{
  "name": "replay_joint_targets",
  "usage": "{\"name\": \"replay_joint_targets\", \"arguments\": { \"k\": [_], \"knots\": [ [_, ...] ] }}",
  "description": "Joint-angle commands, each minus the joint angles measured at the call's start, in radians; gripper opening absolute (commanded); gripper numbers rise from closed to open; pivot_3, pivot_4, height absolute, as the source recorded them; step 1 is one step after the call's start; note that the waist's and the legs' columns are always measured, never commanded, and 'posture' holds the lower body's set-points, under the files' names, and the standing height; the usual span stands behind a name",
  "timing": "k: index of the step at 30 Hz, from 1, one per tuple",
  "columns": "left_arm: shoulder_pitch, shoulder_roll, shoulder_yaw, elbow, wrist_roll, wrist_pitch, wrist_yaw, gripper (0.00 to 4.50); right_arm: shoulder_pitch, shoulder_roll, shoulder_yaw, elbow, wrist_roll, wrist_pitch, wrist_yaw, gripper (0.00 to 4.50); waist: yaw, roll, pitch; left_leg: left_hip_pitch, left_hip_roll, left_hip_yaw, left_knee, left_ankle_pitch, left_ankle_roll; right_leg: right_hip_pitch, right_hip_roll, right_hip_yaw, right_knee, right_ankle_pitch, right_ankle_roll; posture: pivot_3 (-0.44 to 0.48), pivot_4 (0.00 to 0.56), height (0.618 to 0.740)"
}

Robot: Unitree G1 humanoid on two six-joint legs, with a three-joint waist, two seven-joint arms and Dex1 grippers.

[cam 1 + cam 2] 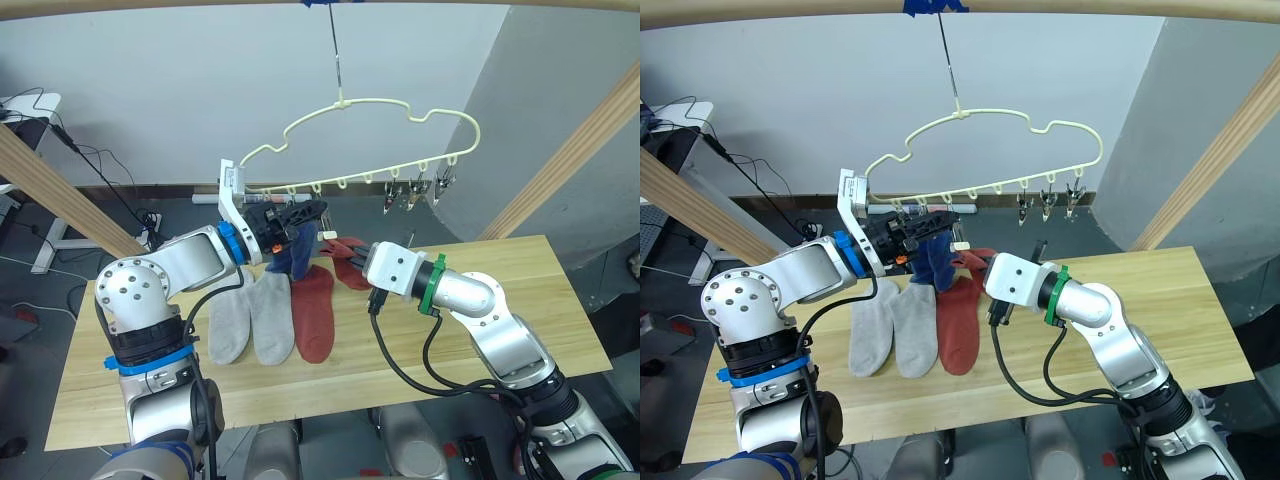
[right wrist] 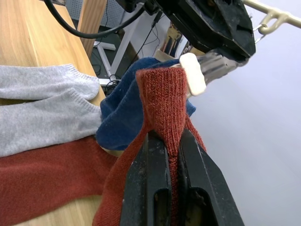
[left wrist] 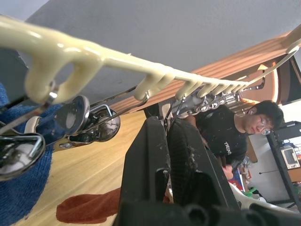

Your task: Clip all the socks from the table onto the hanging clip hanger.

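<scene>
My right jaws grip a red sock; left jaws closed on a clip; hung blue sock crowds it.

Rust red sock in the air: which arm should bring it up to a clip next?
Right. The right gripper is pinching the rust red sock just under the clip hanger.

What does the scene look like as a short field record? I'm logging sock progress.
hung: blue socks on the clip hanger
right gripper: shut on a rust red sock, lifted toward the clips
left gripper: shut, at the hanger's lower bar
on table: two grey socks, one red sock
</scene>
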Motion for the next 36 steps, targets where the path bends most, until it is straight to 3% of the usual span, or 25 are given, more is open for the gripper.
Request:
{"name": "replay_joint_targets", "arguments": {
  "k": [1,21,32,35,36],
  "knots": [
    [0.031,0.005,-0.020,0.022,-0.007,0.018,0.043,0.00,-0.019,0.010,-0.006,-0.025,-0.002,-0.016,-0.003,0.03,0.000,0.000,0.000,0.000,0.000,0.000,0.000,0.000,0.000,0.000,0.000,0.000,0.000,0.000,0.000,-0.162,0.298,0.740],
    [0.040,0.061,-0.079,-0.013,-0.030,-0.032,-0.012,0.00,-0.052,0.062,-0.016,0.022,-0.029,0.012,-0.041,0.03,0.002,0.000,0.000,0.001,0.000,0.001,-0.012,0.000,0.000,-0.001,-0.001,0.000,-0.006,0.001,-0.003,-0.154,0.303,0.740],
    [0.053,0.090,-0.076,-0.020,-0.091,-0.049,-0.011,3.30,-0.062,0.075,-0.010,0.032,-0.018,0.011,-0.032,0.00,0.008,0.000,0.000,-0.003,0.000,0.001,-0.013,0.000,0.000,-0.007,-0.001,0.000,-0.006,0.003,-0.005,-0.142,0.302,0.740],
    [0.077,0.157,-0.077,-0.091,-0.104,-0.035,-0.042,4.16,-0.057,0.082,-0.013,0.040,-0.003,0.027,-0.024,0.00,0.009,0.000,0.001,-0.003,0.000,0.001,-0.013,0.000,0.000,-0.007,-0.001,0.000,-0.006,0.003,-0.006,-0.137,0.299,0.740],
    [0.084,0.179,-0.079,-0.116,-0.112,-0.033,-0.057,4.49,-0.056,0.085,-0.015,0.042,0.002,0.034,-0.022,0.54,0.008,0.000,0.001,-0.003,0.001,0.001,-0.013,0.000,0.000,-0.008,-0.001,0.000,-0.006,0.003,-0.006,-0.137,0.299,0.740]
  ]
}}
